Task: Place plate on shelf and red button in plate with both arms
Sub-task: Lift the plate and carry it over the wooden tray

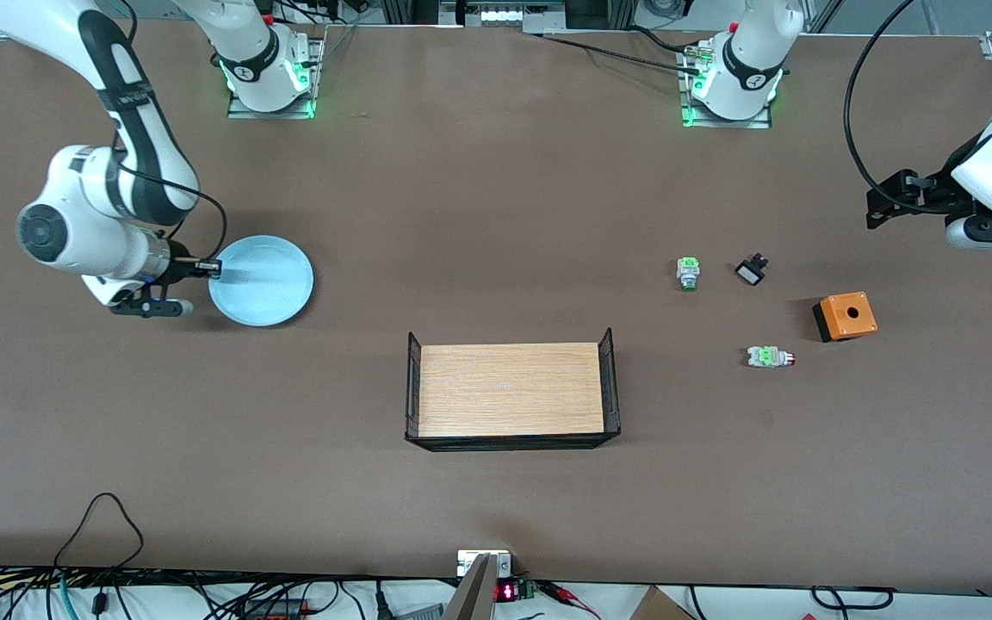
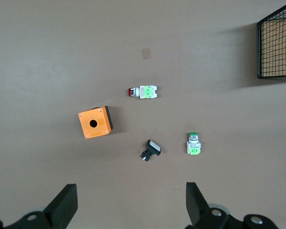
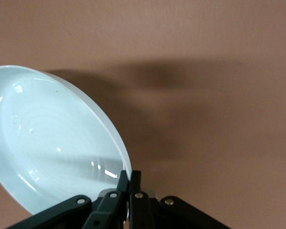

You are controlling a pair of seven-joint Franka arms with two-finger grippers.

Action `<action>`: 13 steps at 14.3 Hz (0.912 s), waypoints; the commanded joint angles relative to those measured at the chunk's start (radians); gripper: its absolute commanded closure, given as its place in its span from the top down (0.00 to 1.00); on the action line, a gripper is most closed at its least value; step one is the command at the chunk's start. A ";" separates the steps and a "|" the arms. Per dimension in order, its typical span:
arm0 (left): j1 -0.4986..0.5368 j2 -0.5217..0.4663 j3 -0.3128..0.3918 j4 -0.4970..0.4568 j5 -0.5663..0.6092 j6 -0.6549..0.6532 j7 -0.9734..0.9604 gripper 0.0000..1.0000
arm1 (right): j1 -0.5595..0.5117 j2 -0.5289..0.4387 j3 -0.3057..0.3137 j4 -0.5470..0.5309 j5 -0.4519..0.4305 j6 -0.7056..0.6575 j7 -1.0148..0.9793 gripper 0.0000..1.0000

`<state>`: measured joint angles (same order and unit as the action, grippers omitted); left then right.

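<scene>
Plate (image 1: 262, 281) and red button (image 1: 771, 356) are at the 2 ends of the table in the front view: the plate is held in the air toward the right arm's end, and the right gripper (image 1: 213, 269) is clamped on its rim, fingers pinched together on the edge. The red button lies on its side toward the left arm's end, its red cap pointing toward that end, with an orange box (image 1: 846, 315) just beside it and a little farther from the front camera. A green-capped button (image 1: 688, 273) and a small black-and-white part (image 1: 751, 270) sit farther from the camera than the red button, near each other but apart. A wire-sided tray with a wooden floor (image 1: 511, 389) stands near the middle of the table, well apart from the plate and from the button. The left gripper (image 1: 892, 200) hangs in the air over the table's edge at the left arm's end. In the left wrist view, the left gripper (image 2: 131, 202) shows its 2 fingers spread wide with nothing between them, and below it lie the red button (image 2: 143, 91), the orange box (image 2: 94, 122), the black-and-white part (image 2: 151, 150), the green-capped button (image 2: 193, 143) and a corner of the tray (image 2: 276, 45). In the right wrist view, the right gripper (image 3: 128, 183) squeezes the rim of the plate (image 3: 52, 138), which looks tilted against the brown table (image 3: 219, 95).
</scene>
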<state>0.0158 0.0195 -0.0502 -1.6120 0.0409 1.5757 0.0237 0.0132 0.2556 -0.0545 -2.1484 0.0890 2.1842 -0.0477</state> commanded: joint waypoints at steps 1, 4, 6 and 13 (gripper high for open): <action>0.001 0.005 -0.002 0.026 0.008 -0.025 -0.004 1.00 | -0.006 -0.050 0.015 0.082 0.026 -0.127 0.028 0.00; 0.000 0.005 -0.002 0.026 0.008 -0.023 -0.004 1.00 | -0.002 -0.085 0.057 0.180 0.126 -0.256 0.132 0.00; 0.000 0.005 -0.002 0.026 0.008 -0.023 -0.004 1.00 | -0.002 -0.110 0.112 0.226 0.132 -0.308 0.272 0.00; 0.000 0.005 -0.002 0.026 0.008 -0.025 -0.005 1.00 | 0.152 -0.159 0.180 0.330 0.230 -0.363 0.817 0.00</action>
<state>0.0155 0.0195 -0.0505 -1.6118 0.0409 1.5739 0.0237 0.1230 0.0978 0.1324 -1.8651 0.2872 1.8512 0.6384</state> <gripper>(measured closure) 0.000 0.974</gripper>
